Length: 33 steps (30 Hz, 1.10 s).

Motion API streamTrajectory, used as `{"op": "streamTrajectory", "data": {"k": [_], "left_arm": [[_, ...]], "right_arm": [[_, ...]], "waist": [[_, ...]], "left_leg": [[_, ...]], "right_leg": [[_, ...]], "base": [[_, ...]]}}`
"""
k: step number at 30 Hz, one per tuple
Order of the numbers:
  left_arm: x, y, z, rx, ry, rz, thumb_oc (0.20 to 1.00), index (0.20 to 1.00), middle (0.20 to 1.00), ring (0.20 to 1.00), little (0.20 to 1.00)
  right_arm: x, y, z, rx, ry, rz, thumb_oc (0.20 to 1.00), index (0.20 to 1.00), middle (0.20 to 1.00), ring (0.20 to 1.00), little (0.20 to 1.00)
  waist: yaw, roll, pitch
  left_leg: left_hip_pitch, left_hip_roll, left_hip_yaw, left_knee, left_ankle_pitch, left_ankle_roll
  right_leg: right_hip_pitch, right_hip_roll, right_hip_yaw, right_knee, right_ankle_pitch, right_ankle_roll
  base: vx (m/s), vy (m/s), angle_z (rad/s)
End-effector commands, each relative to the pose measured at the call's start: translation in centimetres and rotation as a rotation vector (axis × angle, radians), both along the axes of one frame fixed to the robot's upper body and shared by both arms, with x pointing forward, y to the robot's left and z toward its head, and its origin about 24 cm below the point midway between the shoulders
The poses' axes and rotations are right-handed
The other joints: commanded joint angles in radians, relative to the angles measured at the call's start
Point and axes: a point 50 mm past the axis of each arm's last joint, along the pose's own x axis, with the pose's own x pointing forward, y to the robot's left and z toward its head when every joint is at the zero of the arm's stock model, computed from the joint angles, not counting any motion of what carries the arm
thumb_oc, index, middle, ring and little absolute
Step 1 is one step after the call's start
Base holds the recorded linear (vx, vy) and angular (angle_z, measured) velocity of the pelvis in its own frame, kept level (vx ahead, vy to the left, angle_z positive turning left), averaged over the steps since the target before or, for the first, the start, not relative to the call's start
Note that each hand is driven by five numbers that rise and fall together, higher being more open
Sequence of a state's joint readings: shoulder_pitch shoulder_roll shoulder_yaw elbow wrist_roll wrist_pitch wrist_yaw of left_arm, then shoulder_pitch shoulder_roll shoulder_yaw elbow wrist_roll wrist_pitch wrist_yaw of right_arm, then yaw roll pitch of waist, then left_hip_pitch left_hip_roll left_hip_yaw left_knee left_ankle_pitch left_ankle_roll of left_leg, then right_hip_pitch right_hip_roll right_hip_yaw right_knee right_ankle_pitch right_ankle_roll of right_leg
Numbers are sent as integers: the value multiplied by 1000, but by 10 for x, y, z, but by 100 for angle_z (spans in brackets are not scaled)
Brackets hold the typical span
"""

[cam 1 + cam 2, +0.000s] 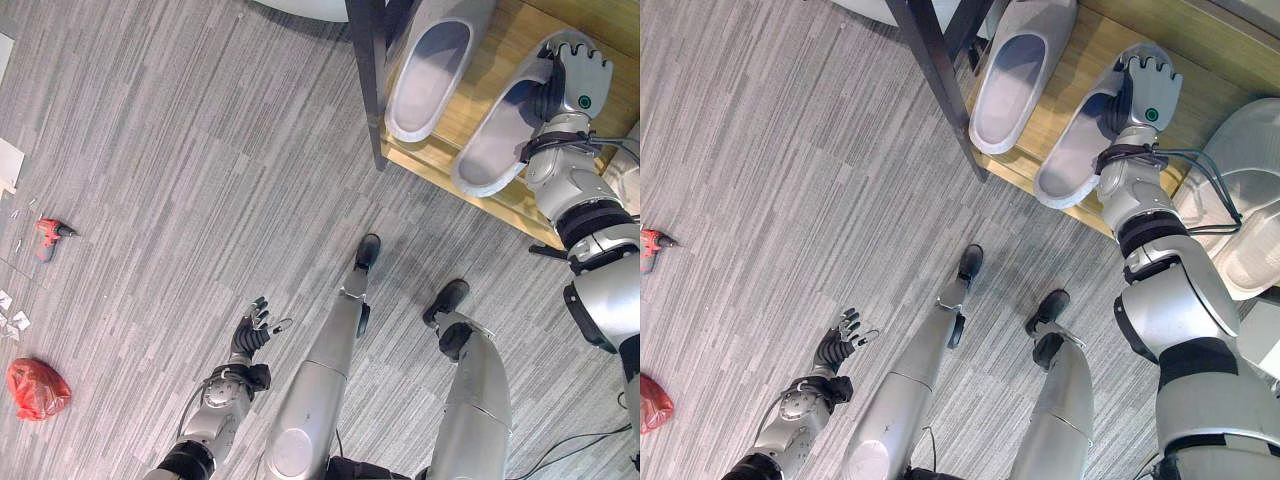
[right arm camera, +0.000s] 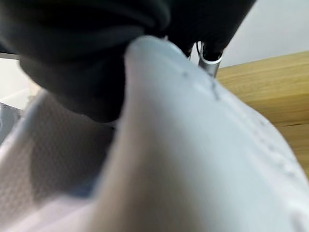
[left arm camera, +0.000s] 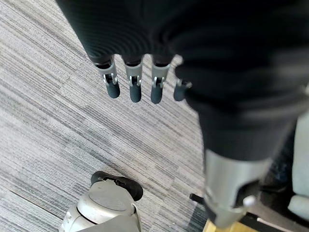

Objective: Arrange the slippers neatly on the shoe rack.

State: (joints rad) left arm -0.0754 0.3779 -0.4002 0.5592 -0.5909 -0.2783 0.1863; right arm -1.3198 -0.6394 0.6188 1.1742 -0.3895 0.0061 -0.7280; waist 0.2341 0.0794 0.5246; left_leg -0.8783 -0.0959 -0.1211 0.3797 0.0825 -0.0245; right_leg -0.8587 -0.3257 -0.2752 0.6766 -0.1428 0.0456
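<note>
Two pale grey slippers lie side by side on the wooden shelf (image 1: 487, 62) of the shoe rack, openings toward me. The left slipper (image 1: 430, 75) lies free beside the dark rack post. My right hand (image 1: 576, 78) grips the toe end of the right slipper (image 1: 495, 140), whose heel hangs over the shelf's front edge. In the right wrist view the slipper's upper (image 2: 193, 145) sits pinched between my thumb and fingers. Low at the left, my left hand (image 1: 255, 330) hangs open over the carpet, its fingers (image 3: 134, 89) relaxed and holding nothing.
The dark rack post (image 1: 368, 70) stands at the shelf's left end. On the grey carpet at the far left lie a red drill (image 1: 50, 235), a red bag (image 1: 35, 388) and white scraps. Pale rounded things (image 1: 1245, 200) sit on the rack's shelf, at its right.
</note>
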Motion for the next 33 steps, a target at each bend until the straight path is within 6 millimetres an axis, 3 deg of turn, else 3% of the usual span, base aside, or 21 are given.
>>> {"op": "streamTrajectory", "data": {"k": [1, 6, 7, 8, 11, 12, 18, 25, 27, 33], "left_arm": [[-14, 0, -8, 2, 29, -33, 1000, 1000, 1000, 1000, 1000], [-15, 2, 2, -10, -10, -51, 1000, 1000, 1000, 1000, 1000], [-16, 4, 4, -19, -19, -53, 1000, 1000, 1000, 1000, 1000], [-16, 5, 7, -25, -29, -54, 1000, 1000, 1000, 1000, 1000], [-16, 4, 9, -32, -39, -50, 1000, 1000, 1000, 1000, 1000], [-16, 3, 13, -47, -61, -44, 1000, 1000, 1000, 1000, 1000], [-25, 8, 8, -29, -28, -50, 1000, 1000, 1000, 1000, 1000], [-31, 17, 8, -14, -16, -46, 1000, 1000, 1000, 1000, 1000], [-17, 13, -9, 18, 54, -4, 1000, 1000, 1000, 1000, 1000], [-23, 18, -22, 37, 113, 50, 1000, 1000, 1000, 1000, 1000]], "right_arm": [[-8, -16, 5, -72, -30, -11, 200, 200, 200, 200, 200], [-14, -7, 21, -135, -104, 58, 200, 200, 200, 200, 200], [-15, -8, 23, -140, -100, 63, 567, 567, 567, 567, 567], [-16, -10, 25, -148, -93, 54, 1000, 1000, 1000, 1000, 1000], [-16, -6, 28, -143, -114, 70, 1000, 1000, 1000, 1000, 1000], [-24, 20, 43, -144, -244, 185, 1000, 1000, 1000, 1000, 1000], [-41, 49, 47, -115, -393, 332, 1000, 1000, 1000, 1000, 1000], [-49, 61, 47, -77, -434, 416, 1000, 1000, 1000, 1000, 1000], [-48, 70, 47, -38, -441, 454, 1000, 1000, 1000, 1000, 1000], [-47, 67, 46, 66, -460, 450, 1000, 1000, 1000, 1000, 1000]], "waist": [[33, 41, -38], [34, 50, -37], [31, 53, -36], [27, 53, -36], [20, 53, -36], [2, 54, -37], [-16, 50, -53], [-27, 37, -71], [-46, 18, -72], [-51, 2, -78]], "left_leg": [[-48, 22, 12, 132, -134, -16], [-84, 23, 23, 173, -148, -14], [-98, 23, 23, 189, -153, -14], [-105, 24, 26, 201, -157, -14], [-118, 22, 26, 224, -164, -11], [-142, 26, 39, 255, -176, -7], [-149, 34, 44, 345, -222, 2], [-167, 40, 46, 394, -246, 6], [-166, 46, 46, 390, -246, 8], [-155, 50, 42, 367, -240, 6]], "right_leg": [[30, -18, 30, -49, -28, 77], [-17, -19, 52, -5, -43, 73], [-37, -22, 60, 15, -49, 72], [-47, -22, 68, 27, -52, 70], [-67, -26, 79, 56, -64, 66], [-98, -24, 97, 71, -62, 61], [-117, -18, 123, 154, -107, 50], [-127, -19, 132, 188, -121, 46], [-127, -16, 130, 182, -119, 46], [-109, -14, 121, 161, -115, 48]], "base": [[27, -7, 5], [13, 1, 5], [0, 0, 0], [0, 0, 0], [-11, 1, -8], [-31, 12, -11], [5, 5, -11], [-2, 3, -3], [-2, 8, -2], [-2, 1, -2]]}}
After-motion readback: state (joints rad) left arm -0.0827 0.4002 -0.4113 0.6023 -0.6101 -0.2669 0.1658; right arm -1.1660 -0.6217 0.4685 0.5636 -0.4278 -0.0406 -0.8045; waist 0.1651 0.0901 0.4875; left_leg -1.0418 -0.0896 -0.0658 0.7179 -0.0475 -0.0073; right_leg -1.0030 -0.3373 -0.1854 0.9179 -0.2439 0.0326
